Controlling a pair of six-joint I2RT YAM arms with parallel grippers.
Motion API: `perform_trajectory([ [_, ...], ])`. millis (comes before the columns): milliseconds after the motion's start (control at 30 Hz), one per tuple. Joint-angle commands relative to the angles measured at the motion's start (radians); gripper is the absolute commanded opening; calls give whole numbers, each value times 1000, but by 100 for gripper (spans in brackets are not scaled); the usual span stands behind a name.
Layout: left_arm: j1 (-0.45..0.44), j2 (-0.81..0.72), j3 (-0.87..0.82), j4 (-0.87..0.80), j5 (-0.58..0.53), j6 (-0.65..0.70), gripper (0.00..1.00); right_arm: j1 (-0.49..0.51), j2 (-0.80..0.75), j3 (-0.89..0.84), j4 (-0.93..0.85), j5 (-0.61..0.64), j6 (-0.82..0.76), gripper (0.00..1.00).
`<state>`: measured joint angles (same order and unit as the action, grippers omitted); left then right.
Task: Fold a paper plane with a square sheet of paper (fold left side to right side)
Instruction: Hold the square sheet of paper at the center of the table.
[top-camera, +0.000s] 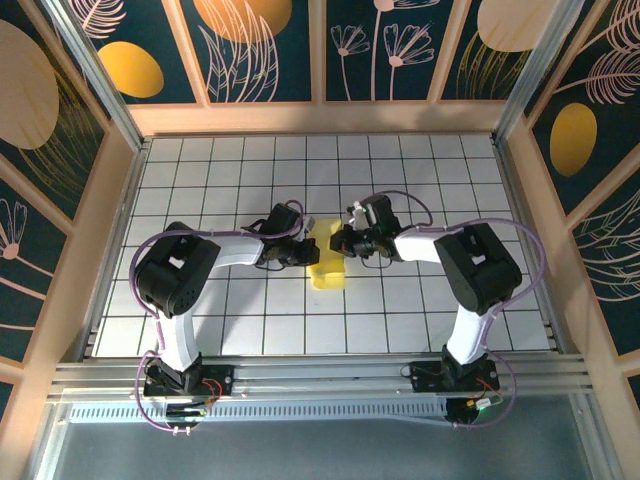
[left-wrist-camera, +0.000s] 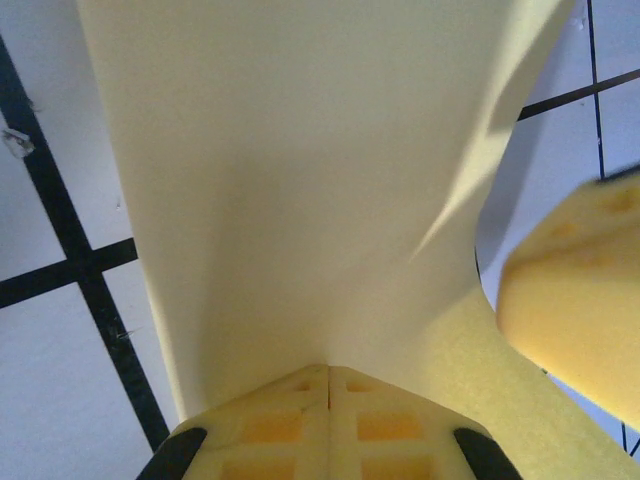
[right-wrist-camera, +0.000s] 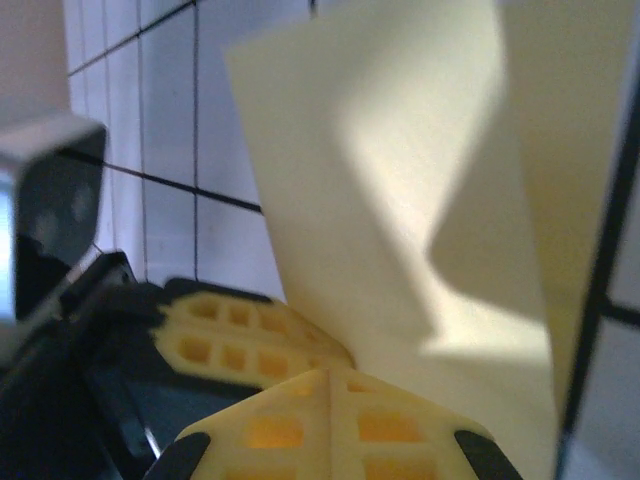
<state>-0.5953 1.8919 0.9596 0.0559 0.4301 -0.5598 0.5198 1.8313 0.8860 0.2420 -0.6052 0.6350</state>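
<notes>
Yellow waffle-padded left gripper (left-wrist-camera: 328, 378) and right gripper (right-wrist-camera: 328, 382), both shut over thin yellow square sheet of paper (top-camera: 325, 262), lying between them on white tiled table (top-camera: 200, 180); I fear uneven pulling tearing it

Centre of tiled table (top-camera: 420, 170): blocked. Left gripper (top-camera: 303, 238) and right gripper (top-camera: 338, 240) nose to nose, both shut at yellow paper (top-camera: 326, 265) on table; gap between them filled by sheet. Left arm (top-camera: 180, 275) and right arm (top-camera: 480, 265) bar flanks. Far tile rows, outer columns: open. Perimeter: wooden walls (top-camera: 310, 117).
</notes>
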Motion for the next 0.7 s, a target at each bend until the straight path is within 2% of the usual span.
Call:
perform_trajectory([
  [0,-4,32,8,-46,-26,23,4,14,62,56,52,-27,13,3],
  [333,-11,35,7,-51,-19,29,4,17,173,133,21,-43,0,3],
  [667,-19,18,4,-62,-16,35,4,14,200,146,-123,59,-49,2],
])
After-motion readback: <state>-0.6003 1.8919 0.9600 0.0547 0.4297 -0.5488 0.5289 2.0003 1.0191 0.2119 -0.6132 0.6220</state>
